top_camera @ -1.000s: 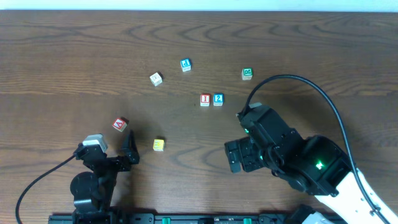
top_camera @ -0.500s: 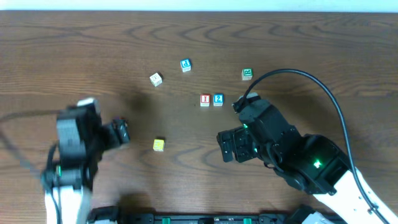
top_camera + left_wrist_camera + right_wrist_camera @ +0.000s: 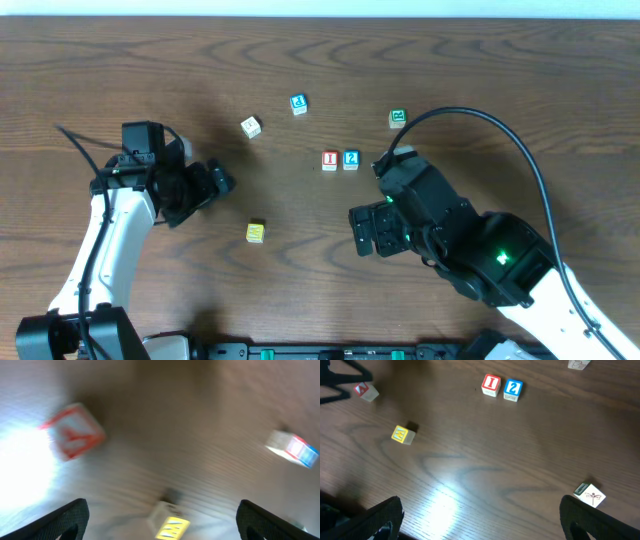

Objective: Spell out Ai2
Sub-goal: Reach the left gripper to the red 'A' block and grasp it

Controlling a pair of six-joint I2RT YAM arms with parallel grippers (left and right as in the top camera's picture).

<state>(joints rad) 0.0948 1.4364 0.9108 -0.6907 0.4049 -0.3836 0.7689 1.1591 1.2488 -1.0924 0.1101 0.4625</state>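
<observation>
A block (image 3: 74,431) ahead of left hand (image 3: 220,180)

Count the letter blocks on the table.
7. Six show in the overhead view: white block, blue block, green block, red I, blue 2, yellow block. The red block is hidden there under the left arm.

The I block (image 3: 330,160) sits just left of the 2 block (image 3: 351,159). Behind them lie left block (image 3: 250,127), middle block (image 3: 298,103) and right block (image 3: 397,118); near block (image 3: 256,232) lies front-left.
</observation>
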